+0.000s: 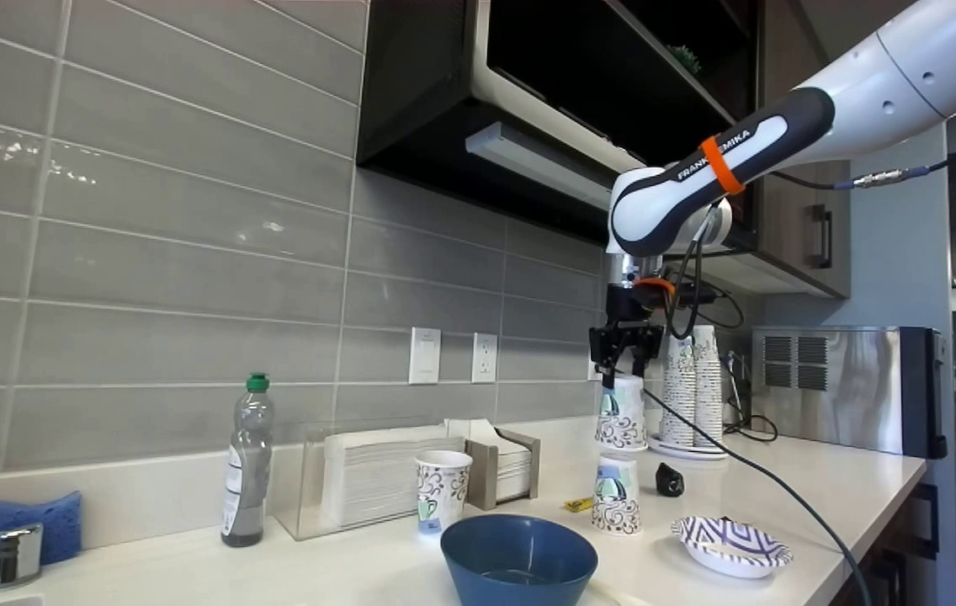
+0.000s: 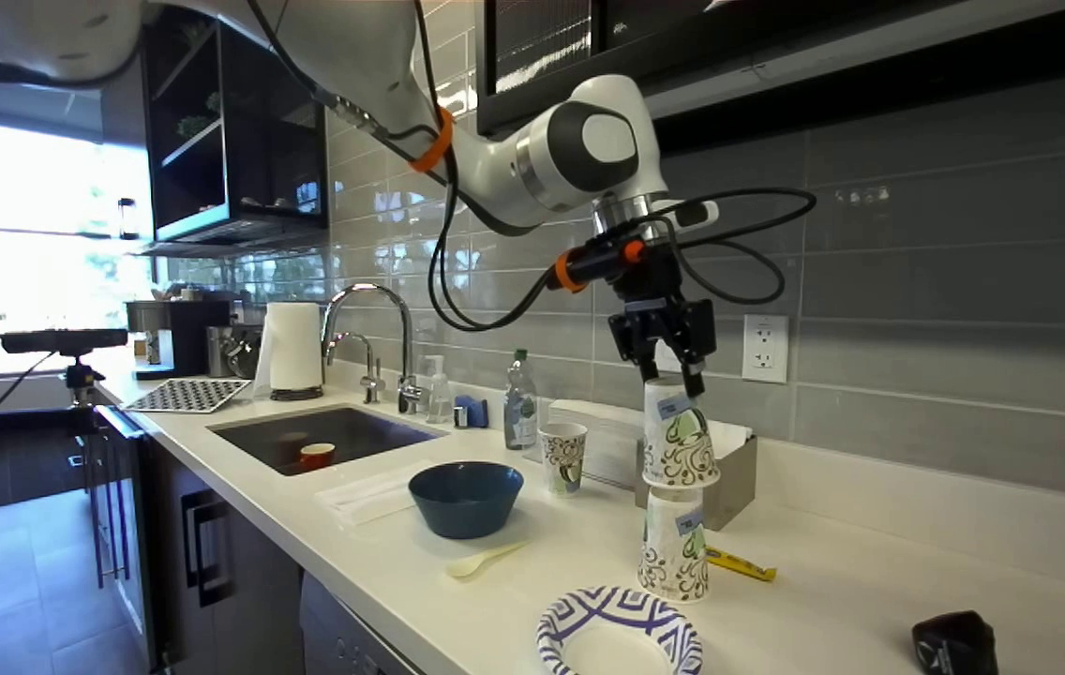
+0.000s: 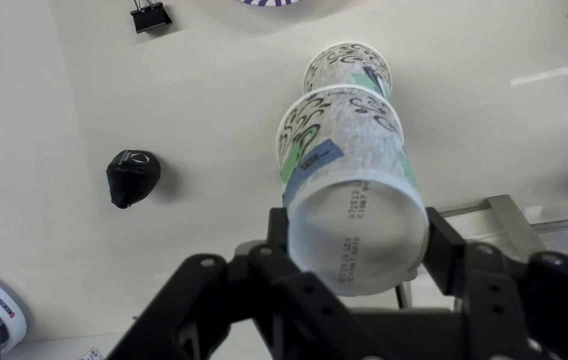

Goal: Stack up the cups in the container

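A white patterned cup (image 1: 621, 417) is upside down in my gripper (image 1: 624, 375), which is shut on its base end. The held cup also shows in an exterior view (image 2: 680, 441) and the wrist view (image 3: 344, 135). A lower cup (image 1: 615, 501) stands upside down on the counter under the held one; an exterior view (image 2: 673, 553) shows it too. A thin gap shows between them. In the wrist view the lower cup (image 3: 349, 65) is partly hidden and offset from the held one. A third cup (image 1: 442, 488) stands upright near the napkins.
A blue bowl (image 2: 465, 511), yellowish spoon (image 2: 486, 560), striped paper bowl (image 1: 730, 551), yellow packet (image 2: 741, 564) and dark object (image 1: 669, 480) lie around on the counter. Napkin holders (image 1: 394, 471) and tall cup stacks (image 1: 680, 396) stand near the wall. A cable crosses the right side.
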Controlling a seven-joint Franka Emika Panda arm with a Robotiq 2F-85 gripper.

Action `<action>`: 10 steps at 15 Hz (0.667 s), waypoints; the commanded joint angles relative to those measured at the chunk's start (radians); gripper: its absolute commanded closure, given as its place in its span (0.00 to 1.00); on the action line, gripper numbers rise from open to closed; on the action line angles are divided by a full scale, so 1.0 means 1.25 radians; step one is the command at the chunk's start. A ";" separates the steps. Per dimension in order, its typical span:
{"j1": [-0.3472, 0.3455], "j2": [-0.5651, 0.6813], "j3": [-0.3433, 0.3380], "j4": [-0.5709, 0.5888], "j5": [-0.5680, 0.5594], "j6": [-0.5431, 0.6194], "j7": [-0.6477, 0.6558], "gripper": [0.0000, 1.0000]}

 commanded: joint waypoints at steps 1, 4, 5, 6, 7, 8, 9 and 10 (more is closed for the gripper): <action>-0.011 0.026 -0.003 0.053 0.030 -0.054 -0.032 0.60; -0.016 0.031 -0.003 0.065 0.047 -0.077 -0.039 0.60; -0.018 0.032 -0.003 0.069 0.055 -0.082 -0.041 0.60; -0.020 0.034 -0.004 0.070 0.061 -0.082 -0.042 0.60; -0.021 0.035 -0.003 0.070 0.069 -0.079 -0.044 0.60; -0.022 0.036 -0.003 0.070 0.079 -0.076 -0.045 0.60; -0.023 0.037 -0.003 0.069 0.085 -0.073 -0.046 0.60; -0.024 0.039 -0.003 0.069 0.095 -0.073 -0.049 0.60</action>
